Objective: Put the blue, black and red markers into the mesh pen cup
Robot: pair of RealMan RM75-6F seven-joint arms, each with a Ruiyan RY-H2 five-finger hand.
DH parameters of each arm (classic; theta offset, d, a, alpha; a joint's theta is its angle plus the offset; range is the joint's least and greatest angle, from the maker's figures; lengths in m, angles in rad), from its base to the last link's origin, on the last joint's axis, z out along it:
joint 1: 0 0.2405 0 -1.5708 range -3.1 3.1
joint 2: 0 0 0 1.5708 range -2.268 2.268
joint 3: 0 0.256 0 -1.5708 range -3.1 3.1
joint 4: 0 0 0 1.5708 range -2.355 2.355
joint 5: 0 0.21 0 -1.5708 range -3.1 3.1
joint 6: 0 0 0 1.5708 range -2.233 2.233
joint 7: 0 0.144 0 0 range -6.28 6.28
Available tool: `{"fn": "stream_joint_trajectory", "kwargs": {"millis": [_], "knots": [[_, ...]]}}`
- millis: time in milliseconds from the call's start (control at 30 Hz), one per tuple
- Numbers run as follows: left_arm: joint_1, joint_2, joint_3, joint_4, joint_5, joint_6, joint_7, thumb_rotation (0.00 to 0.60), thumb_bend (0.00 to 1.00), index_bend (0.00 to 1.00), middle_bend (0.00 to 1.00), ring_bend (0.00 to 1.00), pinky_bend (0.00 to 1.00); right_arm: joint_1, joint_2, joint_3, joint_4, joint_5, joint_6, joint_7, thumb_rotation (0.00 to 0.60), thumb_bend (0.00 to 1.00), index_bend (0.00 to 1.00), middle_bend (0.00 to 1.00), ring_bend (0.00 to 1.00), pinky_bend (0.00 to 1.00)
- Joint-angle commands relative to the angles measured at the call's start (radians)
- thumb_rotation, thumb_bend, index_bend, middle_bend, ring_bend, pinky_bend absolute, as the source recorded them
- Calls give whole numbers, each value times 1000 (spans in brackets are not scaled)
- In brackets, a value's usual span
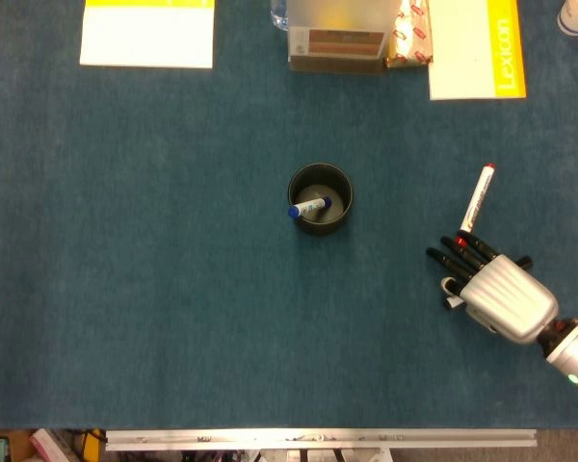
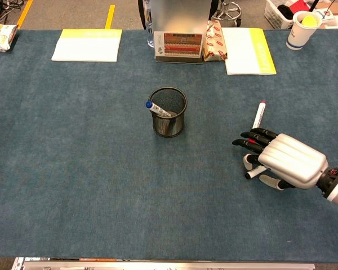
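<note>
Right hand (image 2: 286, 161) low over the blue table cloth (image 2: 90, 169), at about 4 o'clock from the mesh pen cup (image 2: 169, 112) and well apart from it. Silver back of the hand faces up; the dark fingers (image 2: 252, 140) reach toward 10 o'clock, lying close together and bent down at the tips. A marker (image 2: 257, 172) with a white barrel and dark end pokes out from under the hand on its near side; the palm covers most of it. Whether the fingers truly grip it or only rest over it cannot be told from either view. Left hand in neither view.

Red marker (image 1: 478, 197) lies flat on the cloth just beyond the fingertips, at 12 o'clock from the hand, red cap at the near end, white barrel running away from the fingers. Contact with the fingers unclear.

Cup stands upright mid-table, black wire mesh, round rim. Blue marker (image 1: 309, 207) already inside, leaning, blue cap propped against the rim on the 9 o'clock side.

Along the far edge: a yellow-and-white pad (image 2: 87, 44) at 11 o'clock from the cup, a second pad (image 2: 248, 50) at 1 o'clock.
</note>
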Motion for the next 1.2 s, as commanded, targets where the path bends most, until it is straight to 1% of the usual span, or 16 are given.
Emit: {"fn": "stream_joint_trajectory", "kwargs": {"millis": [33, 233, 600, 867, 1000, 1200], "knots": [[1, 0, 0, 0, 1, 0, -1, 600, 241, 386, 63, 1, 122, 0, -2, -1, 2, 1, -1, 0, 600, 311, 463, 131, 79, 115], [2, 1, -1, -2, 4, 0, -1, 600, 241, 386, 63, 2, 122, -1, -9, -2, 10, 2, 1, -1, 600, 311, 470, 131, 79, 115], [6, 2, -3, -4, 6, 0, 0, 600, 241, 386, 64, 2, 121, -5, -14, -3, 20, -2, 13, -10, 600, 310, 543, 131, 79, 115], [6, 2, -6, -4, 6, -1, 0, 600, 241, 387, 64, 3, 121, -6, -17, -4, 19, -7, 26, -4, 600, 310, 570, 131, 79, 115], [8, 2, -6, -4, 7, 1, 0, 600, 241, 387, 64, 2, 122, -6, -5, -2, -18, -3, 36, 20, 600, 310, 576, 131, 79, 115], [8, 0, -8, 0, 4, -2, 2, 600, 241, 387, 64, 2, 121, 4, 40, 7, -129, 0, 44, 36, 600, 310, 583, 131, 79, 115]]}}
